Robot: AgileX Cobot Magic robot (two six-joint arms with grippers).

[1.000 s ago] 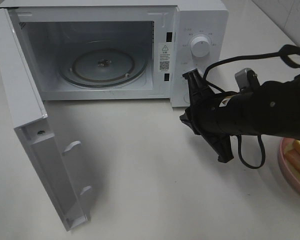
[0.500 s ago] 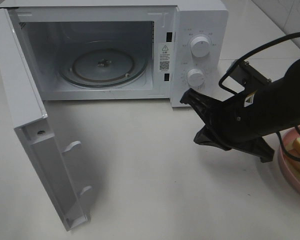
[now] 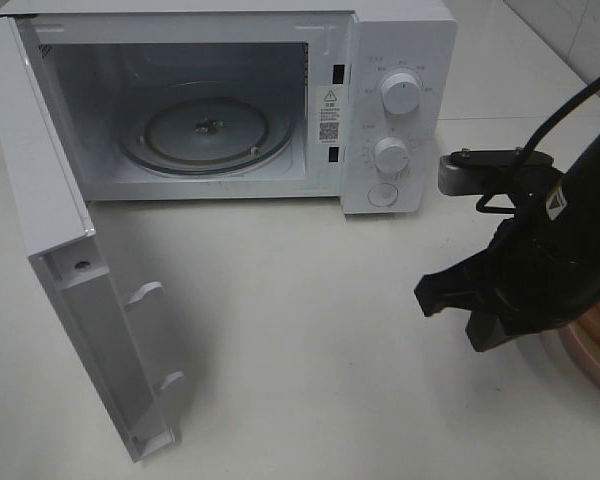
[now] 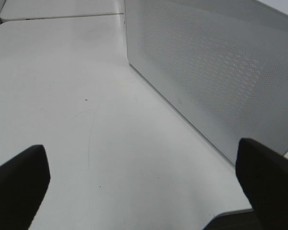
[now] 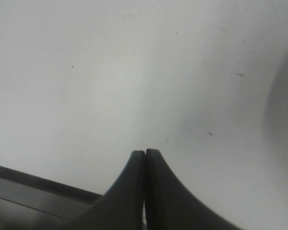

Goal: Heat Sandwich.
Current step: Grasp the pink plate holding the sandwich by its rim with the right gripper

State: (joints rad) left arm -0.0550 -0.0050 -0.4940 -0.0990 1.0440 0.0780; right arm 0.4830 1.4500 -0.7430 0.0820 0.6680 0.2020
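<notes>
Microwave stands open at left, the left gripper spread wide beside it; the right gripper, pinched shut and empty, hangs at the pink plate (sandwich hidden, probably under that arm), so it looks nearer.

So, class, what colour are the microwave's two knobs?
White knobs; clearest in the exterior high view.

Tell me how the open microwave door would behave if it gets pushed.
The microwave door stands wide open on its side hinge, so it would probably swing freely rather than resist. It looks like a stiff, flat panel, unlikely to flex. The microwave looks bulky and sits flat, so it likely stays put.
</notes>
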